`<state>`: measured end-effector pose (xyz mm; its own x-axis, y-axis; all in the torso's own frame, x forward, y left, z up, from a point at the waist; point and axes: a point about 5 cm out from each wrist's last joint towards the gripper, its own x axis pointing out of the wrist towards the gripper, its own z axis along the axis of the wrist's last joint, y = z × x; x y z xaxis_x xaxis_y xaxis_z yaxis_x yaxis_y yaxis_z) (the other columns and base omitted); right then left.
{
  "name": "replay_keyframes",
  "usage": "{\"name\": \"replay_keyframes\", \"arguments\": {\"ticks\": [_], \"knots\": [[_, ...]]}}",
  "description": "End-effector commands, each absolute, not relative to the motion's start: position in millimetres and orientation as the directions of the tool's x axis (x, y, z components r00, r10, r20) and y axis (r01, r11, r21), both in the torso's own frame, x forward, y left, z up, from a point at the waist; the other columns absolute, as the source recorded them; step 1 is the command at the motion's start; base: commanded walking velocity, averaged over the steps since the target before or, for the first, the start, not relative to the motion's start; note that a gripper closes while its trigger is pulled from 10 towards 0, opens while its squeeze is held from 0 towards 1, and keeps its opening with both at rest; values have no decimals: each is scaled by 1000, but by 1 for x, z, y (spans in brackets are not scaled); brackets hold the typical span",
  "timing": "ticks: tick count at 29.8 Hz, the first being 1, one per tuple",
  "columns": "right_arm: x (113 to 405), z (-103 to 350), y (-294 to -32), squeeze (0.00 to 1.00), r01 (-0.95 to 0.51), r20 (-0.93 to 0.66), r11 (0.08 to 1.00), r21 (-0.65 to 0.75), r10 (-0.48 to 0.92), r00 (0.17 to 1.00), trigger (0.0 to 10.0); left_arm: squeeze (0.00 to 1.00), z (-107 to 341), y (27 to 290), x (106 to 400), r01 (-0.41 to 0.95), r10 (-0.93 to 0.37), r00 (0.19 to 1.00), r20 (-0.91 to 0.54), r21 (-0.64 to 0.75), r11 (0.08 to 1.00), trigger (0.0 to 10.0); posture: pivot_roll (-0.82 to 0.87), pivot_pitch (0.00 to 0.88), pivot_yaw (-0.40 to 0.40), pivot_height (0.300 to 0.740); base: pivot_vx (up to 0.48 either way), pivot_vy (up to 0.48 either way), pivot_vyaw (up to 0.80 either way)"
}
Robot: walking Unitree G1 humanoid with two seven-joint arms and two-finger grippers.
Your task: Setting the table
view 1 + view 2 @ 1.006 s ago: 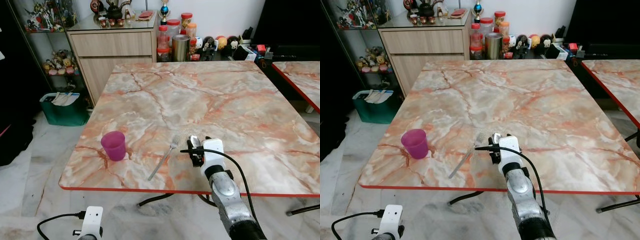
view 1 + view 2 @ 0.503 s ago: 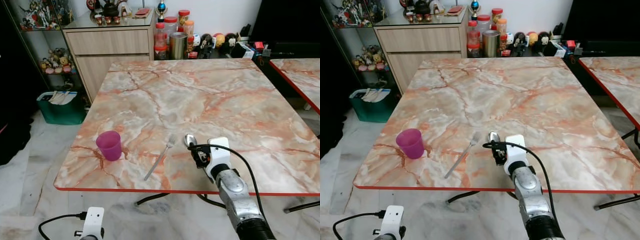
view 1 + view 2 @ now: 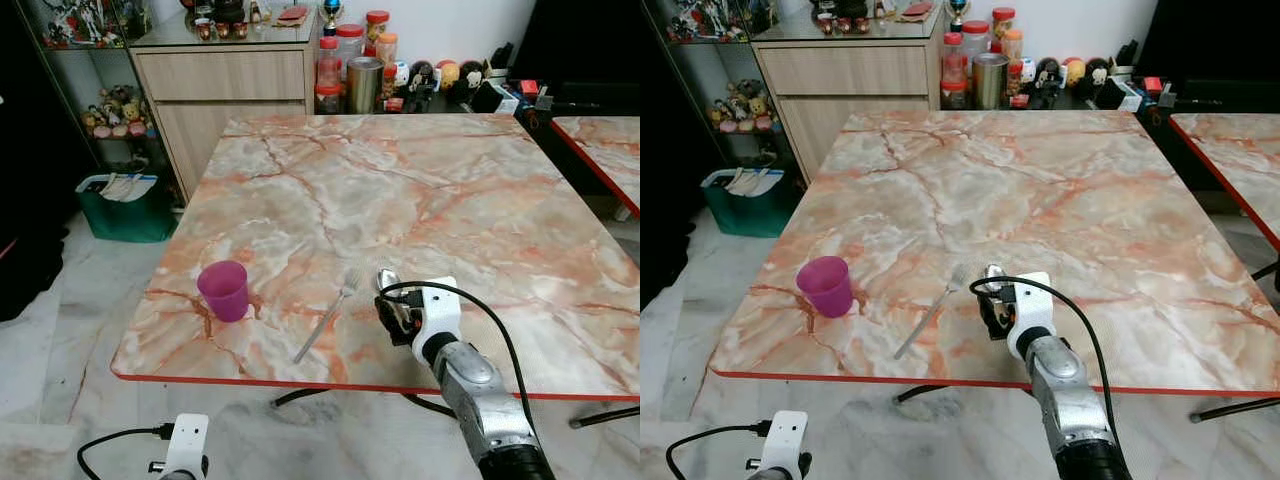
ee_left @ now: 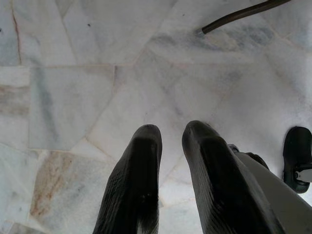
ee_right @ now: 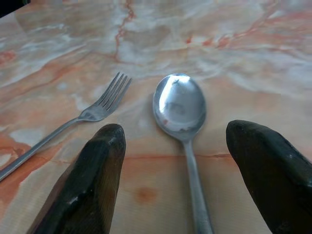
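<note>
Hovering right hand (image 5: 173,170) wide open over metal spoon (image 5: 181,117), not gripping it; spoon flat on marble tabletop (image 3: 420,190) beside fork (image 3: 325,318), pink plastic cup (image 3: 224,291) further left.

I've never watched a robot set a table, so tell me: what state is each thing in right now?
Spoon: flat on the table, bowl up, between the open jaws.
Fork: flat beside it, untouched.
Purple cup: upright.
Right gripper: open, over the spoon.
Left gripper: idle above the floor, nearly shut.
</note>
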<state>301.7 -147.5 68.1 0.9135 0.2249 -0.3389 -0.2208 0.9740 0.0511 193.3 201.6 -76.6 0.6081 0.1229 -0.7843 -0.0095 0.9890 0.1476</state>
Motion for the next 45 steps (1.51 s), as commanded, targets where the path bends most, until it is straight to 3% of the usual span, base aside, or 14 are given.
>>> {"name": "replay_keyframes", "arguments": {"ticks": [1,43,44,45], "knots": [[303,78,-153,0,-180,-330,983,46,185,926,10000,0,-77,204,192,-6,123,600,-790,149,989,10000,-71,0,22,728,0,0,0],[305,51,-151,0,-165,-473,986,28,158,867,10000,0,-78,200,193,-13,107,595,-797,123,992,10000,-68,0,19,728,0,0,0],[305,51,-150,0,-172,-473,985,29,165,865,3569,0,-78,200,192,-14,106,593,-798,122,992,10000,-68,0,19,728,0,0,0],[305,51,-149,0,-175,-473,984,30,168,865,3569,0,-78,200,192,-14,106,593,-798,122,992,10000,-67,0,19,728,0,0,0]]}}
